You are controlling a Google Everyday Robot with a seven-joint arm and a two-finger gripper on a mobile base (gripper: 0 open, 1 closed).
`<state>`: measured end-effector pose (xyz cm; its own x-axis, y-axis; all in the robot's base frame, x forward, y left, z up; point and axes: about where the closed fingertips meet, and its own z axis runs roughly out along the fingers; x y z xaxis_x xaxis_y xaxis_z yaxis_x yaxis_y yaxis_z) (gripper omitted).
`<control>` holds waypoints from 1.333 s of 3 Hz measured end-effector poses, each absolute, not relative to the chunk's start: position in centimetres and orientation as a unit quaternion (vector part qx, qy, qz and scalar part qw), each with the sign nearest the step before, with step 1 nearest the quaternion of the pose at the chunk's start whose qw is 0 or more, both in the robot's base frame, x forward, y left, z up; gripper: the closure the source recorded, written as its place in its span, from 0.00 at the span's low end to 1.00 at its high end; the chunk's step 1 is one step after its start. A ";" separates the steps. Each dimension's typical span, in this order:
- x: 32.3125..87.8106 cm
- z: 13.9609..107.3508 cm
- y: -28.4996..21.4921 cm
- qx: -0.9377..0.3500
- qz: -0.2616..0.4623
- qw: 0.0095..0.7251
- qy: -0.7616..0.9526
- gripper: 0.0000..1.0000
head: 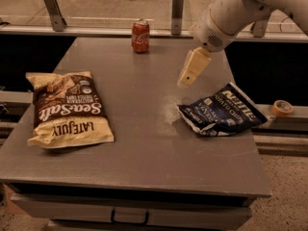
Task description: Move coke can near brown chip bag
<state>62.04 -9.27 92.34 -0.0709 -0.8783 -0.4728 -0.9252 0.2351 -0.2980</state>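
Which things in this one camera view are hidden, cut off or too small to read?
- Camera view: the arm is cut off by the top edge; its gripper hangs over the table between the coke can and the blue chip bag.
- The blue chip bag's small print is too small to read.
- The brown chip bag hides the table beneath it.

Coke can point(140, 36) upright at far edge of bench point(144, 153), near middle. Brown chip bag point(67, 109) flat by left edge, lettering upside down. Dark blue chip bag point(221, 112) flat at right edge. Gripper point(185, 81) hangs above bench between can and blue bag, angled down-left. Tape roll point(282, 108) beyond right edge.
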 end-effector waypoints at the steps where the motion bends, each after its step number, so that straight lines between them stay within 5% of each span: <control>1: 62.0 92.3 -9.3 -0.617 0.041 0.289 0.731 0.00; 4: 74.4 91.4 -1.8 -0.527 0.101 0.402 0.742 0.00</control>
<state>74.38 -1.82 91.37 -0.1217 -0.7000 -0.7037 -0.8632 0.4246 -0.2731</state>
